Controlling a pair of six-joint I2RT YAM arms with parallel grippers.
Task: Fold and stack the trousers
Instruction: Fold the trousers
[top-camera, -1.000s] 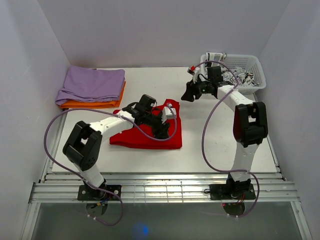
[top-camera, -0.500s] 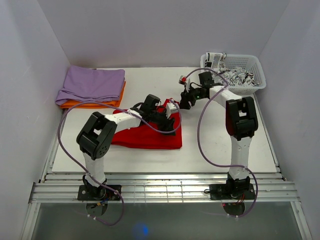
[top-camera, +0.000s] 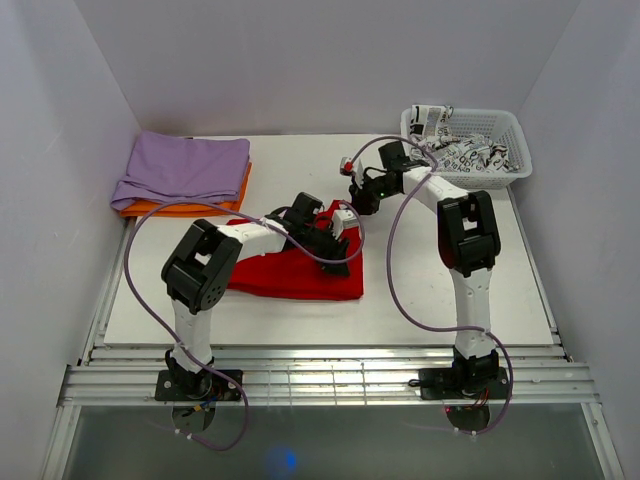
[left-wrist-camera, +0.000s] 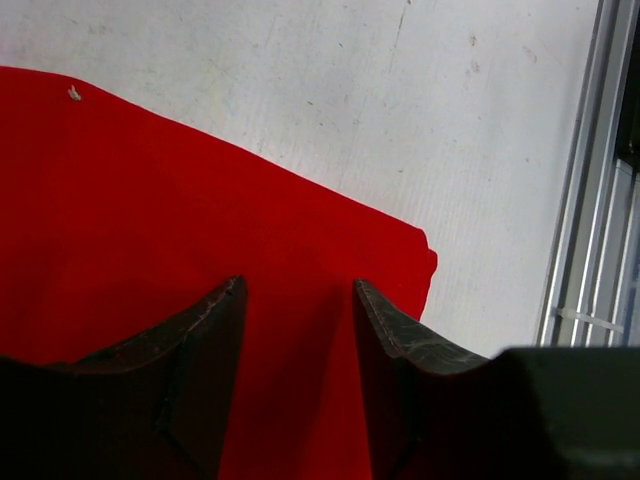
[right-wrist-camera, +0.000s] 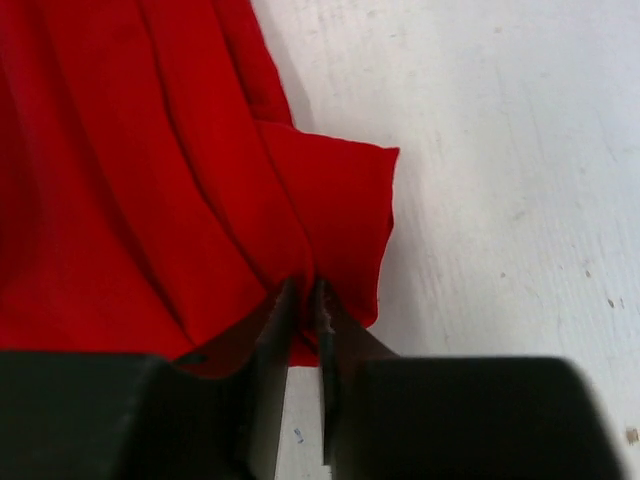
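Note:
The red trousers (top-camera: 290, 275) lie folded in a flat pile in the middle of the white table. My left gripper (top-camera: 338, 250) rests low over their right part. In the left wrist view it (left-wrist-camera: 299, 285) is open, with flat red cloth (left-wrist-camera: 150, 200) between and under the jaws. My right gripper (top-camera: 352, 195) is at the far right corner of the trousers. In the right wrist view it (right-wrist-camera: 303, 288) is shut, with a pleated edge of the red cloth (right-wrist-camera: 130, 150) pinched at its tips.
A white basket (top-camera: 508, 124) holding a black-and-white patterned cloth (top-camera: 465, 152) stands at the far right. A folded lilac cloth (top-camera: 185, 165) lies on an orange one (top-camera: 190, 209) at the far left. Metal rails (top-camera: 320, 380) run along the near edge.
My right gripper has moved down and slightly left at the far right corner of the trousers. My left arm has folded in closer, its gripper staying on the red cloth.

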